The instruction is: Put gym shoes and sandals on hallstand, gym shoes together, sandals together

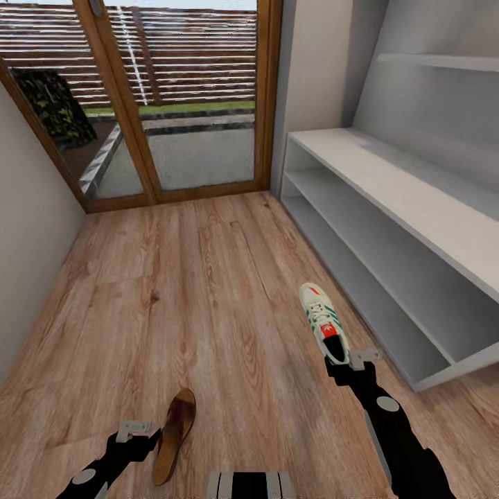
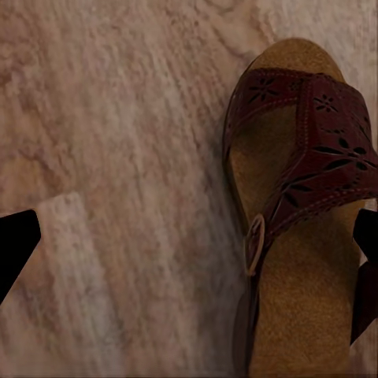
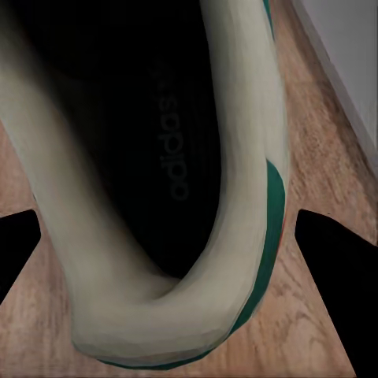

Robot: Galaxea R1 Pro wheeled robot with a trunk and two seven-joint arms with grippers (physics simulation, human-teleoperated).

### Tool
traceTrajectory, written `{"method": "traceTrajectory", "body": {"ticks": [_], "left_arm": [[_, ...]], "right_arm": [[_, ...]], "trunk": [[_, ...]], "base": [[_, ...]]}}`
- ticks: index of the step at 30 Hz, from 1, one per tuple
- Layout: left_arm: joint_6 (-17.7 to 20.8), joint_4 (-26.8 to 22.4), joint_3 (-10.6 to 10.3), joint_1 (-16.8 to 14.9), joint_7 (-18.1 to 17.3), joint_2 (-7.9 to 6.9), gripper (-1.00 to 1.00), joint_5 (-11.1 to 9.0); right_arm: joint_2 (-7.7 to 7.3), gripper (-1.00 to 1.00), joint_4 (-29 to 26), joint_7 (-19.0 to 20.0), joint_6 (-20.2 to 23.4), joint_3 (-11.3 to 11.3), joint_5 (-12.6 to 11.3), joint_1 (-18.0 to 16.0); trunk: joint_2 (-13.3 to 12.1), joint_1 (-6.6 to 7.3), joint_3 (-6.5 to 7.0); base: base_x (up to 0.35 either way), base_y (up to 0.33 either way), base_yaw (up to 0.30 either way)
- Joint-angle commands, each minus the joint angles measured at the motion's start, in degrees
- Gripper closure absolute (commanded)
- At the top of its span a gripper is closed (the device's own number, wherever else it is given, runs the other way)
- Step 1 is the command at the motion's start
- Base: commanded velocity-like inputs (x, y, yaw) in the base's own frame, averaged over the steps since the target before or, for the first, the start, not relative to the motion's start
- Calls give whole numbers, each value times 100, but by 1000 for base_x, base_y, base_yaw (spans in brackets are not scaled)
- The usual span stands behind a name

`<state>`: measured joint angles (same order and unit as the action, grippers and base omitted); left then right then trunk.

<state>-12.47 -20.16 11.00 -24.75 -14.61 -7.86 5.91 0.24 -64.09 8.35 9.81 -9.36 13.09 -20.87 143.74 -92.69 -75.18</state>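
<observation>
Right tool [image 1: 346, 362] straddles the heel of a cream gym shoe [image 1: 324, 322] with teal stripes and red tongue patch, floor [image 1: 208, 291] around it, near the hallstand [image 1: 388, 208]; whether it grips, I cannot tell. Left tool [image 1: 142, 433] gapes beside a brown sandal [image 1: 174, 433]

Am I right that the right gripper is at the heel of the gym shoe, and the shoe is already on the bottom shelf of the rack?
Not quite. The right gripper is at the heel of the gym shoe, but the head view shows the shoe with corridor floor around it, beside the hallstand, not on its bottom shelf.
</observation>
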Motion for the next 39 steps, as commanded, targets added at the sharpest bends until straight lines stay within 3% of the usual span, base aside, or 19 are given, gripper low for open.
{"method": "traceTrajectory", "body": {"ticks": [1, 5, 14, 29, 39], "left_arm": [[-25, 5, 50, -4, -33, 3, -100, 60], [-31, 5, 51, -4, -33, 3, -100, 77], [-51, 4, 65, -4, -26, 3, -100, 317], [-147, 4, 69, 5, -27, 3, -100, 332], [-150, 4, 69, 5, -30, 8, -100, 332]], "right_arm": [[3, 100, -10, 44, 26, -13, 53, 0], [3, 100, -2, 44, 25, -12, 53, 3], [3, 100, 1, 44, 28, -5, 53, 3], [3, 100, 1, 44, 29, -5, 53, 2], [3, 100, 1, 44, 30, -5, 53, 3]], "trunk": [[3, -1, -36], [9, -11, -144], [9, -11, -151], [9, -11, -151], [9, -11, -115]], "base": [[0, 0, 0], [0, 0, 0], [-2, 0, 0], [-242, 0, 0], [-44, 0, -144]]}}
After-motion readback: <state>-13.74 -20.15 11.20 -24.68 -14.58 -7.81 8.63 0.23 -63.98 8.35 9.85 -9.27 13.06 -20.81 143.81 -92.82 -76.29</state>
